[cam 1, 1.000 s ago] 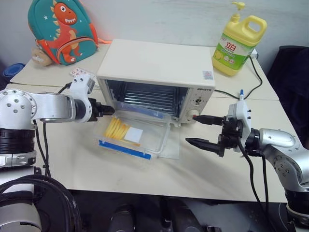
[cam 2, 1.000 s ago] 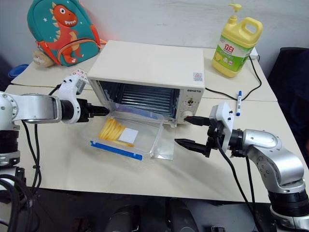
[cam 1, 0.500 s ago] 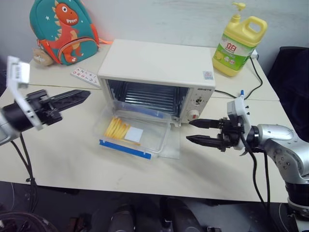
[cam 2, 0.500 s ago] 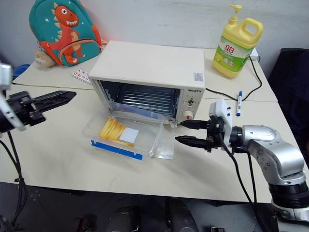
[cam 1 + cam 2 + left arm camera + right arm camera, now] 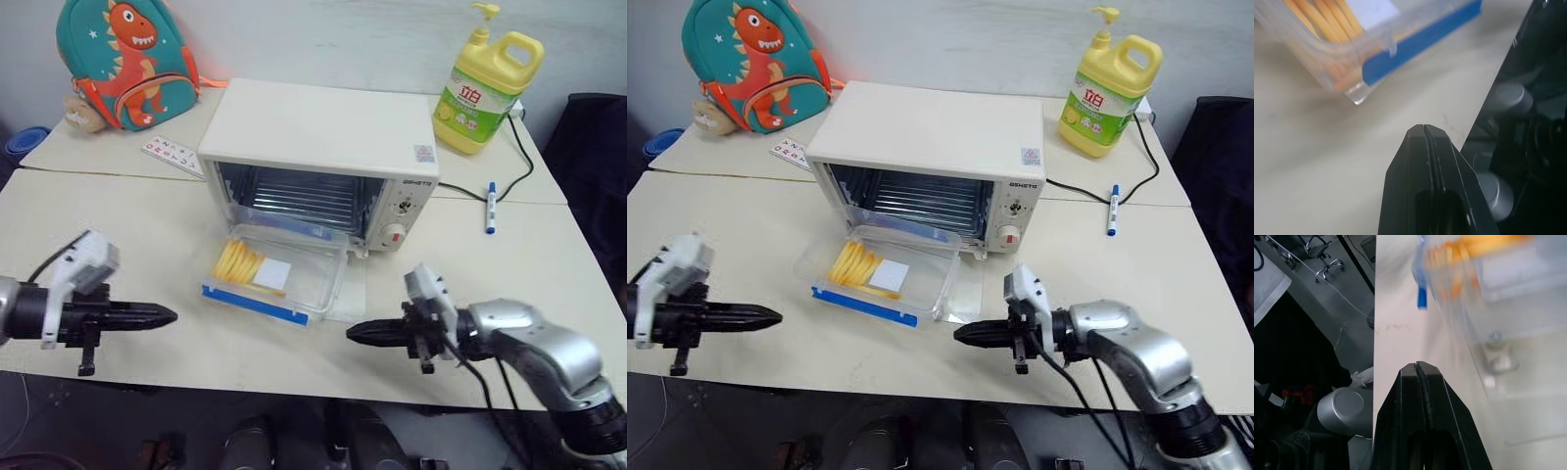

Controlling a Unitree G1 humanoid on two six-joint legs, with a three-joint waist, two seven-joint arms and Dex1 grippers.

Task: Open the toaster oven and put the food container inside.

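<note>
The cream-white toaster oven (image 5: 323,132) stands at the middle of the table with its glass door dropped flat and the wire rack showing. The clear food container (image 5: 269,276), with its blue clip and yellow strips, rests on the lowered door in front of the opening. My left gripper (image 5: 168,315) is shut and empty, low over the table's front edge, left of the container. My right gripper (image 5: 353,333) is shut and empty, near the front edge, right of the door. The left wrist view has the container's blue-clipped corner (image 5: 1400,46) beyond the shut fingertips (image 5: 1422,128).
A dinosaur backpack (image 5: 127,59) and a printed card (image 5: 174,153) lie at the back left. A yellow detergent bottle (image 5: 487,83) stands at the back right, with a black cable and a blue pen (image 5: 490,206) near it. Bare table lies on both sides of the oven.
Both arms have drawn back from the oven to the table's front edge and the right one has sunk lower. Both grippers have closed from open. The container and the oven have not moved.
</note>
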